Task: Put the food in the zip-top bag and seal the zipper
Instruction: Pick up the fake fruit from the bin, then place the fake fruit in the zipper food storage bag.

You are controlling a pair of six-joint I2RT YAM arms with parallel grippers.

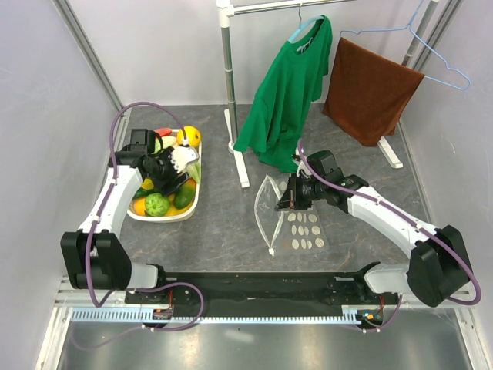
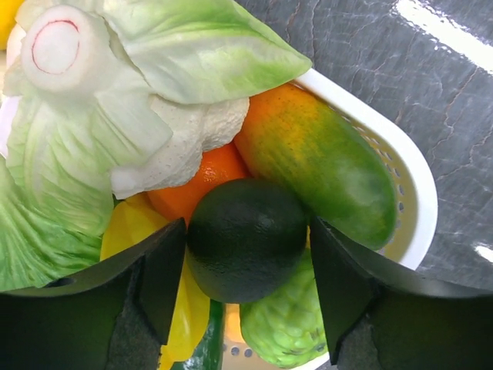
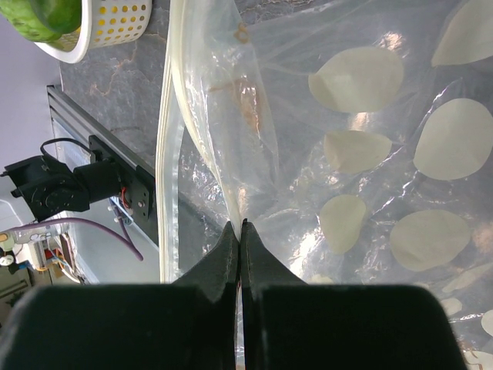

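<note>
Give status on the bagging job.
Done: right pincer pinches the lip of the zip-top bag, mouth open. In hand: left pincer flanks a dark green fruit in the white tray; grip unclear. Left: bag looks empty, all food to move, zipper unsealed.

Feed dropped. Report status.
Left gripper closing on dark green fruit, in tray. Right gripper shut on zip-top bag edge; bag empty. Nothing in the way.

left tool (image 2: 248,287) is closing on a dark green round fruit (image 2: 246,235), cabbage (image 2: 192,54) and white tray (image 2: 417,193) behind.
</note>
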